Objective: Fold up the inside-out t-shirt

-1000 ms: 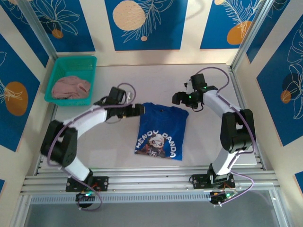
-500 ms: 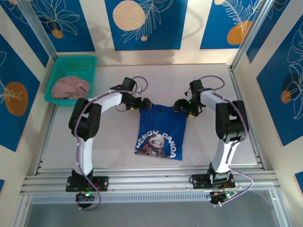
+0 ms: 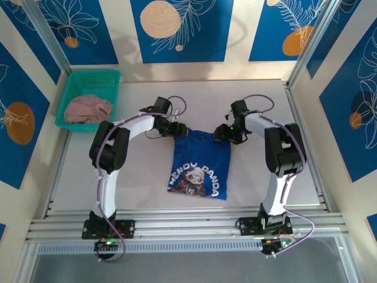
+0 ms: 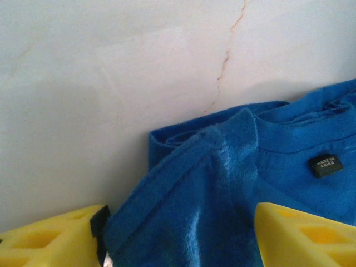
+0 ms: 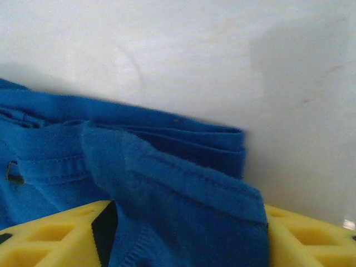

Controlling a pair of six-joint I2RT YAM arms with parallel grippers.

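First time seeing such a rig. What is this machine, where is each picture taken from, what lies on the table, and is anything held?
Two white robot arms are bolted to the table, each ending in a two-finger gripper. The overhead view looks down on everything; the other two come from cameras on the wrists, so yellow fingers frame them. A blue t-shirt lies at the centre; a green bin far left holds a pink garment. The left gripper and right gripper each appear to pinch a far corner of the shirt.
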